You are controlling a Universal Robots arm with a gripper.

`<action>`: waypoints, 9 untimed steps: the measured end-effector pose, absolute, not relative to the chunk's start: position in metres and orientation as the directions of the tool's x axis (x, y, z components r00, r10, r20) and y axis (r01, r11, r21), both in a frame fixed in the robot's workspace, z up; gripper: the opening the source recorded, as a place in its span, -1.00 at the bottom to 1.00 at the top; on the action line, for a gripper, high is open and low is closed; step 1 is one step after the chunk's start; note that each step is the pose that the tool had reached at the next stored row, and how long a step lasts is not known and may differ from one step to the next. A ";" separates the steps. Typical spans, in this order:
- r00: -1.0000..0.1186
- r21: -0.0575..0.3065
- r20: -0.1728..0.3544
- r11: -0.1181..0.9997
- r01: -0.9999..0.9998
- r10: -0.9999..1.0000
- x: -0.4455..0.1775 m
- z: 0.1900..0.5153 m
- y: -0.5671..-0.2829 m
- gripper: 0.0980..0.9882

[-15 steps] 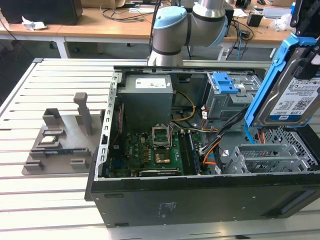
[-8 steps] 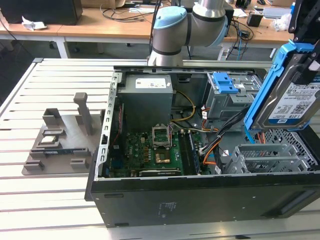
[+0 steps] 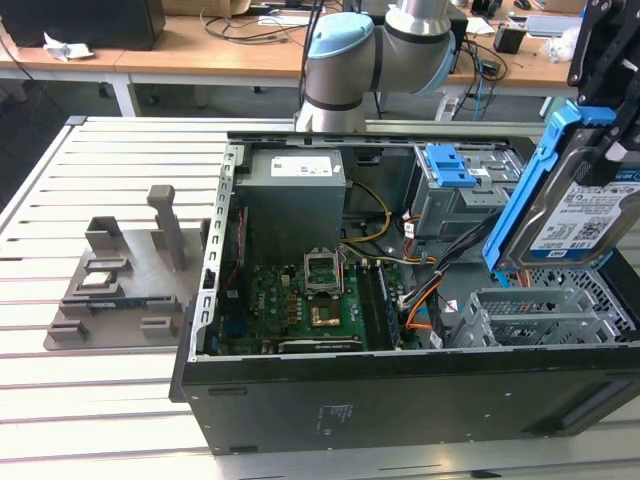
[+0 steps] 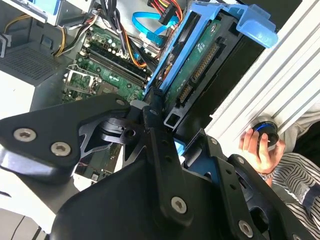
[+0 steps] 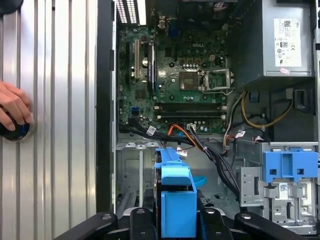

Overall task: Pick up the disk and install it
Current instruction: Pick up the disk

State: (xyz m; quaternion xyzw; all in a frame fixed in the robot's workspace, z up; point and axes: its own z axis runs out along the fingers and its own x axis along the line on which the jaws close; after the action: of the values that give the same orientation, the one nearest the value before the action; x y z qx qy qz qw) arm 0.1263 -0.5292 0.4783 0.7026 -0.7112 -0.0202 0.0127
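Currently at the carry stage: the disk (image 3: 580, 215) is off the desk (image 3: 120, 150) and held in my pincer (image 5: 176, 220), edge-on and tilted, above the open computer case (image 3: 330, 400). In the exterior view it hangs over that view's right end of the case, label facing the camera, just above the grey metal drive cage (image 3: 540, 315). Not yet seated in any bay.

Pincer state: closed narrow on the disk, fingers (image 4: 155, 130) clamped against its blue carrier rails; the second wrist view shows the connector edge pointing away from the wrist.

Below the disk, in the first wrist view: motherboard (image 5: 175, 75), orange and black cables (image 5: 200, 145), a blue latch plate (image 5: 290, 167) on the neighbouring bay.

Judgement: insertion will call for the rails square to the cage slot, and clearance from the cable bundle close beside it.

A person's hand (image 5: 14, 107) rests on a round black knob at the desk edge.
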 end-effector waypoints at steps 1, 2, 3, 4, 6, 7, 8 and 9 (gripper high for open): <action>-0.012 0.047 -0.010 0.012 -0.999 -1.000 0.126 0.476 -0.529 -0.39; -0.012 0.047 -0.010 0.012 -0.999 -1.000 0.127 0.474 -0.529 -0.39; -0.012 0.047 -0.010 0.012 -0.999 -1.000 0.128 0.473 -0.530 -0.39; -0.012 0.047 -0.010 0.012 -0.999 -1.000 0.128 0.472 -0.531 -0.39; -0.013 0.047 -0.010 0.012 -0.999 -1.000 0.128 0.470 -0.536 -0.39; -0.012 0.047 -0.010 0.012 -0.999 -1.000 0.128 0.469 -0.540 -0.39; -0.012 0.047 -0.010 0.012 -0.999 -1.000 0.128 0.468 -0.542 -0.39; -0.014 0.047 -0.010 0.013 -0.999 -1.000 0.129 0.464 -0.544 -0.39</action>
State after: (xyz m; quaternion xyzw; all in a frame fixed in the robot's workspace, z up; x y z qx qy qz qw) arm 0.1289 -0.5438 0.4641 0.7022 -0.7116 -0.0203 0.0127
